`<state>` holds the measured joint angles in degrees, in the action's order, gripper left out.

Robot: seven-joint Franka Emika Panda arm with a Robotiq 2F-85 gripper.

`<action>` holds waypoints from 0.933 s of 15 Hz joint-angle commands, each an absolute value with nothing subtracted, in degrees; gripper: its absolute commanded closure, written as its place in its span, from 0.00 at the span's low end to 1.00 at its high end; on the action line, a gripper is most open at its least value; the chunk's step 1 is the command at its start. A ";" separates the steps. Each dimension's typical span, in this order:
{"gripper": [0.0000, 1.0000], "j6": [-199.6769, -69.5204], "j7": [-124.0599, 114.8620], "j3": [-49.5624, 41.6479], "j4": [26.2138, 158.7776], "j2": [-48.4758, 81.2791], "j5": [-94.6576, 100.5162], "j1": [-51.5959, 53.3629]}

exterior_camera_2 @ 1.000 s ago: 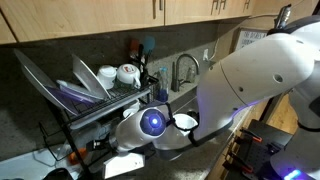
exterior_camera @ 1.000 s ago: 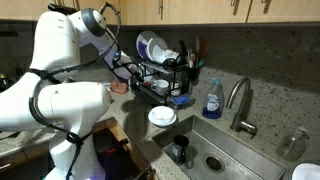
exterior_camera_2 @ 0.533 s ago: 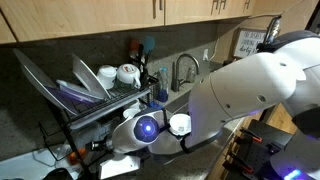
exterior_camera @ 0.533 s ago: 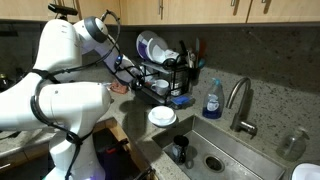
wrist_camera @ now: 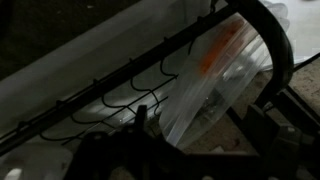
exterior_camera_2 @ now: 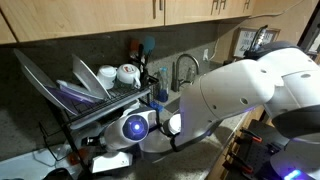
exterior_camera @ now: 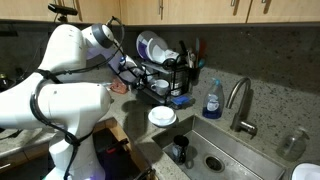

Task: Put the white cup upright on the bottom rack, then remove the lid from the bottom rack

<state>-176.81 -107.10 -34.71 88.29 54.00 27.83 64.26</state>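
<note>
Our one gripper [exterior_camera: 130, 73] reaches into the bottom rack [exterior_camera: 160, 90]; its jaws stand fully open. One clear lid [wrist_camera: 215, 75] leans there, long axis from 7 to 1 o'clock. Farther, one white cup [exterior_camera_2: 127, 73] sits on the lower tier, seemingly upright.
</note>
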 commanded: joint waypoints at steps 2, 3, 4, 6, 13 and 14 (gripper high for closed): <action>0.00 -171.26 -105.31 -30.75 81.29 56.66 26.72 59.64; 0.00 -170.36 -105.11 -29.88 80.23 57.15 26.77 58.85; 0.00 -169.55 -104.95 -29.03 79.20 57.67 26.81 58.13; 0.00 -168.00 -104.45 -27.38 77.15 58.86 26.92 56.91; 0.46 -164.35 -101.46 -23.95 72.92 60.54 27.51 55.09; 0.54 -164.66 -101.80 -24.39 73.40 60.15 27.75 55.43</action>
